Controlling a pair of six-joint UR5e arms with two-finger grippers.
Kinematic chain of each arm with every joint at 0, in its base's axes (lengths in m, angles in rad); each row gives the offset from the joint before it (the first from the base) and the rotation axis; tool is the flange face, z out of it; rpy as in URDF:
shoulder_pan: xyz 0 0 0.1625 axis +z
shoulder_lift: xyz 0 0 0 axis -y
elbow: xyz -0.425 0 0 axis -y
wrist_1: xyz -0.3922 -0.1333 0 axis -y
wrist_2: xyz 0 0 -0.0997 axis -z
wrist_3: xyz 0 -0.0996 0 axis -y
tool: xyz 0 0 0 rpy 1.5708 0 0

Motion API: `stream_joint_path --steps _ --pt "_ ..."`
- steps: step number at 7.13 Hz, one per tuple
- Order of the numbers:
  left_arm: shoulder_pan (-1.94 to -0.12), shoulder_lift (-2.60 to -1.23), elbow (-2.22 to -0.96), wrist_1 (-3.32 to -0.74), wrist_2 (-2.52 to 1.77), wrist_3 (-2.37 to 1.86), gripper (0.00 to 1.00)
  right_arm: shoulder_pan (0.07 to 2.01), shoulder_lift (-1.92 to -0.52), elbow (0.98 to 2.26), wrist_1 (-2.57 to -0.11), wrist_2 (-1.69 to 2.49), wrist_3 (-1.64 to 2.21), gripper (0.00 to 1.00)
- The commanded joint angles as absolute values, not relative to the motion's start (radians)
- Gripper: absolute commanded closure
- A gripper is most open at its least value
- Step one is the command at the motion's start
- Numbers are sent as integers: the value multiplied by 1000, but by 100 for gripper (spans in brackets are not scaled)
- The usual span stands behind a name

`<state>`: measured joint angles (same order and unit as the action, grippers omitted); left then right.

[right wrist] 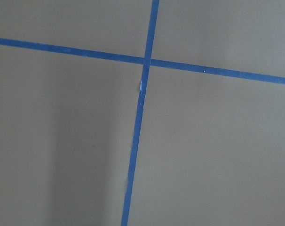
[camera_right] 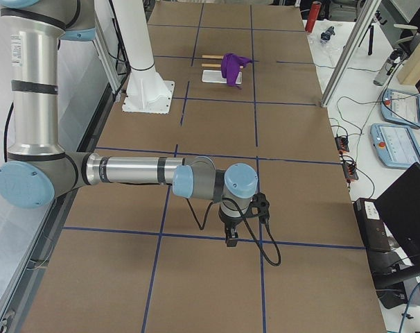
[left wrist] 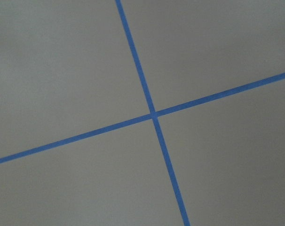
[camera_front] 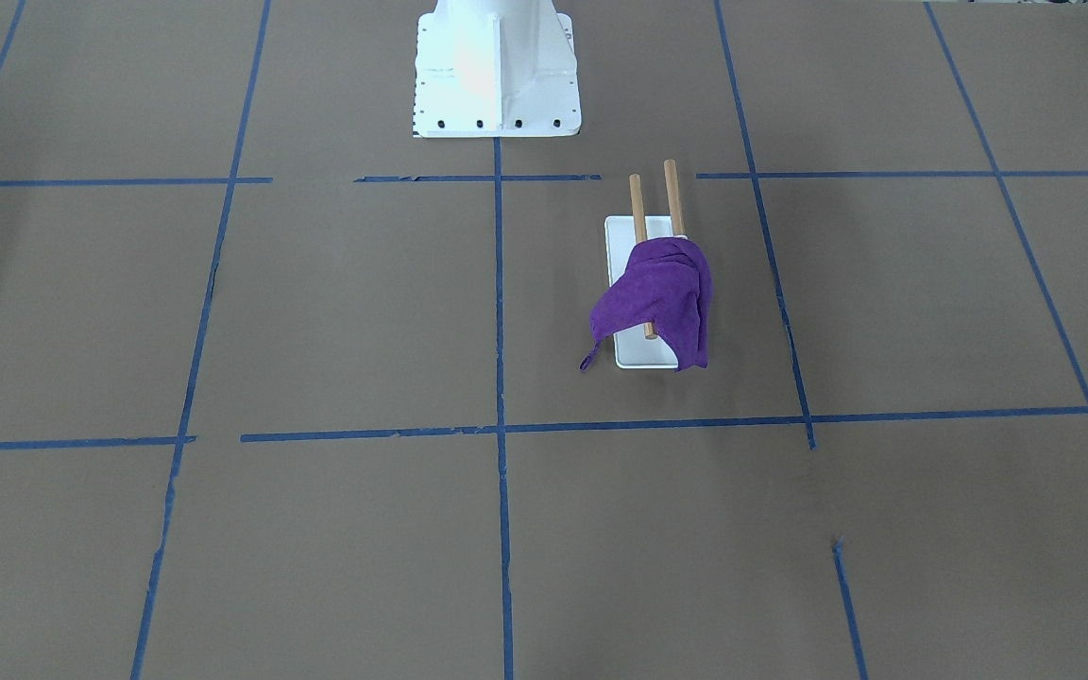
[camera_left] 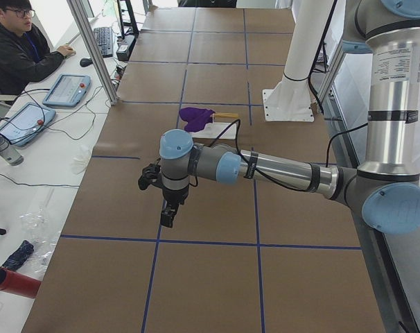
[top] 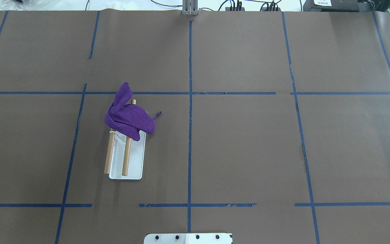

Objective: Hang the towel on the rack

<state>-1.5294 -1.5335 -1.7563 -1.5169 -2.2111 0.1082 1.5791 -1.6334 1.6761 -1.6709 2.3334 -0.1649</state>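
Clearly, the purple towel [top: 129, 118] hangs over the far end of the rack [top: 137, 162], bunched across both wooden bars [top: 126, 159], with one bar tip poking out past its far edge. Its folds drop on both sides of the bars, and a small loop at one corner sticks out to the right. The bars' near halves, toward the white pedestal [camera_front: 495, 76], are bare. The rack stands on the left half of the brown table [top: 249, 152], between the centre tape line [top: 190, 135] and the next line to its left, touching neither. The left gripper [camera_left: 167, 216] hangs pointing down over the table's left end, well apart from the rack. The right gripper [camera_right: 231, 239] hangs likewise over the right end. Whether either is released or clenched cannot be told from these side views. Each wrist camera looks down on brown surface and a tape crossing [left wrist: 153, 115].
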Motion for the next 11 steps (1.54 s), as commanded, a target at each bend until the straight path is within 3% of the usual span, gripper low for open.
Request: stream_joint_path --steps 1,3,11 --pt "-1554 -1504 -1730 -1499 -2302 109 0 1580 -1634 1689 -1671 2335 -147 0" --pt "-1565 -1462 -1738 -1517 -2327 112 0 1580 -1635 1692 -1671 2335 -150 0" --pt "-1580 -1512 -1772 -1509 -2296 104 0 1578 -1641 1704 -1672 2336 -135 0"
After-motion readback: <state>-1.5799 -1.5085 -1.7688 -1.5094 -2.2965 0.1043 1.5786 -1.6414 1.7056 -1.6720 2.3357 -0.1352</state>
